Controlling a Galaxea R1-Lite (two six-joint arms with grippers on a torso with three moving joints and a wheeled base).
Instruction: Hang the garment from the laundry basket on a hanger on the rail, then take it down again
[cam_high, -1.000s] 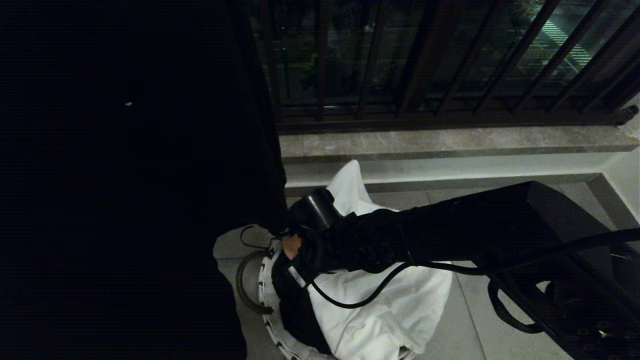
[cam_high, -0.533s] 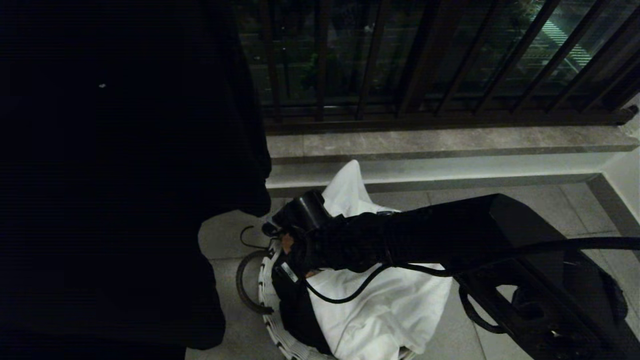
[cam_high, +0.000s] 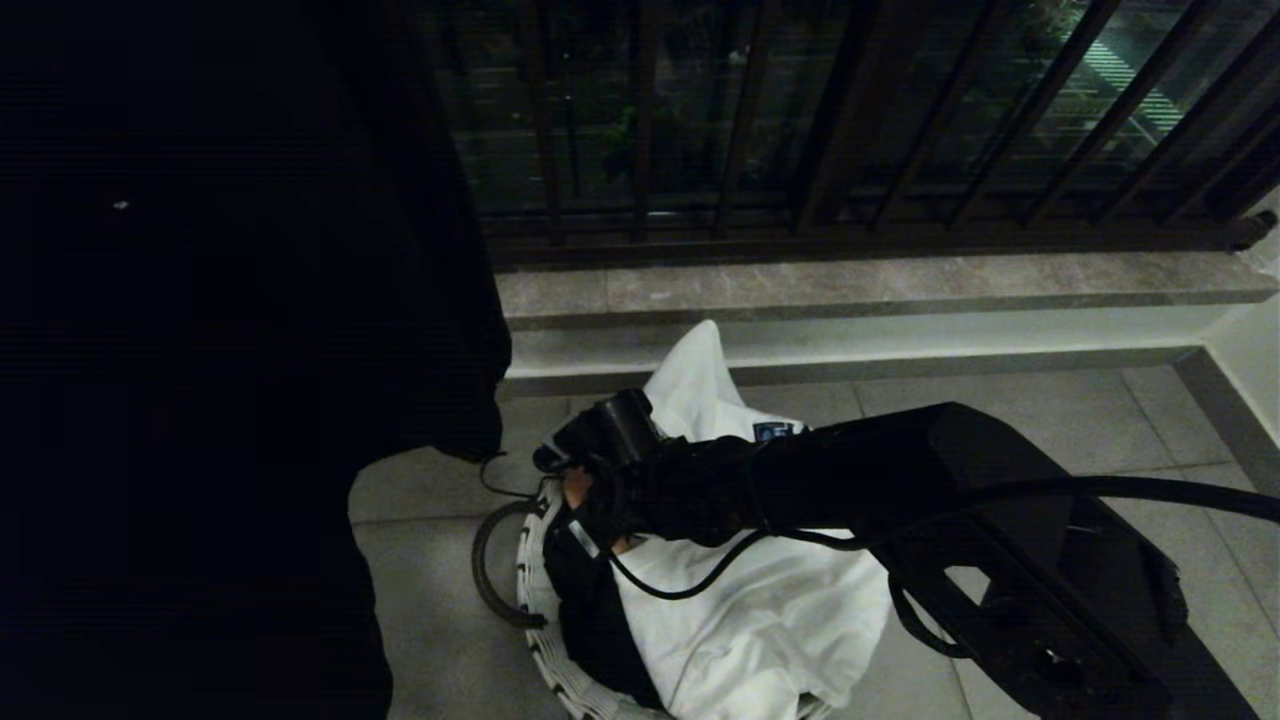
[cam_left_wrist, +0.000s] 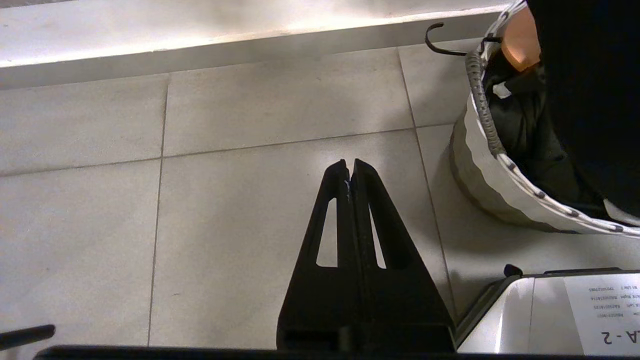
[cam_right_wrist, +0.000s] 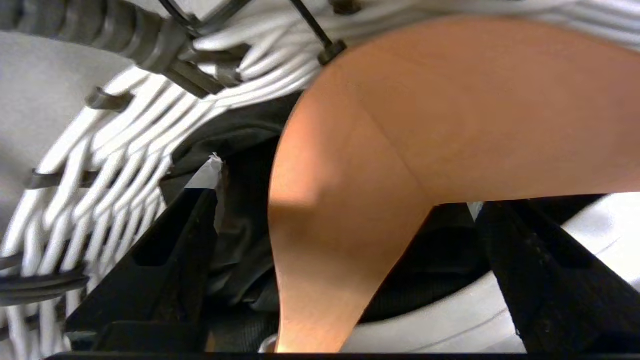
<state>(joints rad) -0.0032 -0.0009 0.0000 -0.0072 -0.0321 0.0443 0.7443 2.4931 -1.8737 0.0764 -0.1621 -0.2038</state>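
A dim balcony fills the head view: grey floor tiles, a stone ledge across the middle, dark window bars above, and a large black shape (we cannot tell what) covering the left half. At lower centre sits the laundry basket (cam_high: 532, 610), holding a white garment (cam_high: 770, 620) and a dark one (cam_high: 590, 620). Our right end effector (cam_high: 585, 510) is down at the basket's rim, over a wooden hanger (cam_high: 577, 487). No rail shows here, so we judge that what remains of the task is ending at the basket.

In the left wrist view, lower centre, the left end effector (cam_left_wrist: 350, 167) hangs parked over bare tiles, fingers pressed together, empty; the basket stands at the right edge.

In the right wrist view, the end effector's fingers (cam_right_wrist: 175, 250) stand wide apart on either side of the hanger; whether they touch it we cannot tell. The woven rim runs along the left.
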